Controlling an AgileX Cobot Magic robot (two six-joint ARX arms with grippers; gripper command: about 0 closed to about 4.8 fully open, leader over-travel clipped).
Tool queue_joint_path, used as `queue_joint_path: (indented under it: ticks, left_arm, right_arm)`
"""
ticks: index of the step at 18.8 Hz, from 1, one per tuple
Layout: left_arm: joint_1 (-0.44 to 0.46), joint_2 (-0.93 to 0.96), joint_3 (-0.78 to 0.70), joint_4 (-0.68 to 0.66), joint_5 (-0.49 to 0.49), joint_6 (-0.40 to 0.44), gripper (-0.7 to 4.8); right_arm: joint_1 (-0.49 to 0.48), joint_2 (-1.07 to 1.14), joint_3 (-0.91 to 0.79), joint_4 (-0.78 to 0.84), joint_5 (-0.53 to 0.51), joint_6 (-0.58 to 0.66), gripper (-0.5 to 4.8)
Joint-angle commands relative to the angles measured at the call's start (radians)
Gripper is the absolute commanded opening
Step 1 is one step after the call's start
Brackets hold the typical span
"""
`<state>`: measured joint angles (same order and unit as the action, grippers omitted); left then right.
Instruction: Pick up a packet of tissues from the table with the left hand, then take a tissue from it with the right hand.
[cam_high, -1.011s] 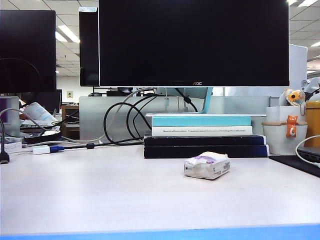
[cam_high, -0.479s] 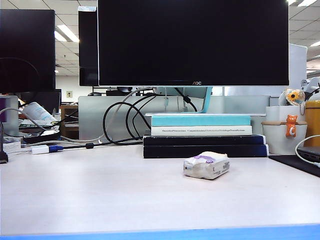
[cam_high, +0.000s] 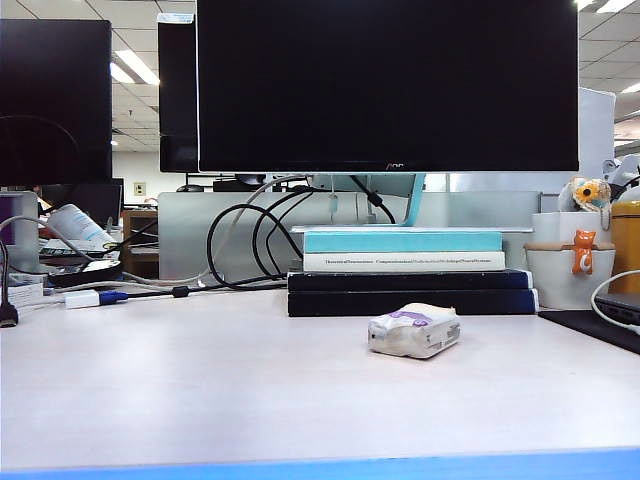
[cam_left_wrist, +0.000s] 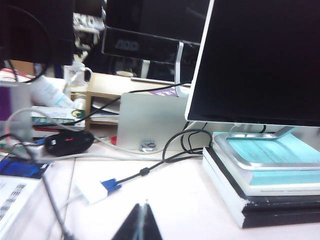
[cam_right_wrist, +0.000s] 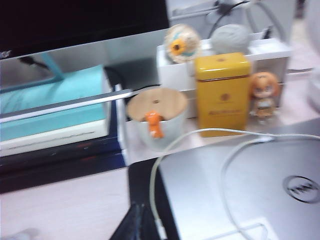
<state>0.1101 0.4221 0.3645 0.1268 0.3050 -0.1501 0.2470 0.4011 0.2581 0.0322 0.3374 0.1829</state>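
Packet of tissues (cam_high: 414, 331) alone on the counter (cam_high: 200, 390), just before the stack of books (cam_high: 408, 272). Left gripper (cam_left_wrist: 138, 224) above bare counter near a white adapter (cam_left_wrist: 97, 190), jaws pressed together. Right gripper (cam_right_wrist: 133, 225) over a Dell laptop (cam_right_wrist: 240, 190) edge, jaws pressed together too.

Both wrist views crop the left hand (cam_left_wrist: 141, 222) and right hand (cam_right_wrist: 134, 225).

An office desk carries a large black monitor (cam_high: 387, 85) standing over a stack of books (cam_high: 408, 272), with a second monitor (cam_high: 55, 100) to the left. Recessed ceiling lights (cam_high: 137, 66) illuminate the room beyond. Black cables (cam_high: 250, 240) loop behind the books.
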Motion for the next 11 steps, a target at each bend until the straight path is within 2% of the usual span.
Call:
queue_joint_path:
  ticks: [1,2,4,5,7,8,9,10,11]
  left_arm:
    - [-0.017,0.226,0.127,0.048,0.197,0.048,0.06]
    - [-0.055,0.301,0.159,0.055,0.212,0.047,0.51]
    - [-0.193,0.437,0.196,0.093,0.139,0.047,1.81]
    - [-0.253,0.475,0.198,0.122,0.094,0.045,2.15]
    - [-0.401,0.56,0.205,0.18,-0.025,0.05,2.3]
    - [-0.545,0.648,0.216,0.232,-0.132,0.107,4.32]
    - [-0.593,0.679,0.223,0.246,-0.176,0.131,4.79]
    - [-0.633,0.713,0.231,0.26,-0.218,0.145,4.79]
    - [-0.72,0.809,0.257,0.302,-0.291,0.145,4.79]
  right_arm:
    - [0.001,0.179,0.096,0.06,-0.092,0.0,-0.04]
    - [0.001,0.231,0.121,0.063,-0.116,0.0,-0.04]
    - [0.0,0.316,0.163,0.066,-0.132,-0.001,-0.04]
    - [0.0,0.338,0.173,0.068,-0.136,-0.001,-0.04]
    - [-0.001,0.367,0.183,0.08,-0.142,-0.001,-0.04]
    - [-0.003,0.377,0.182,0.085,-0.142,-0.001,-0.04]
    - [-0.003,0.378,0.182,0.084,-0.142,-0.002,-0.04]
    - [-0.003,0.378,0.182,0.083,-0.142,-0.004,-0.04]
    - [-0.009,0.377,0.182,0.082,-0.142,-0.007,-0.04]
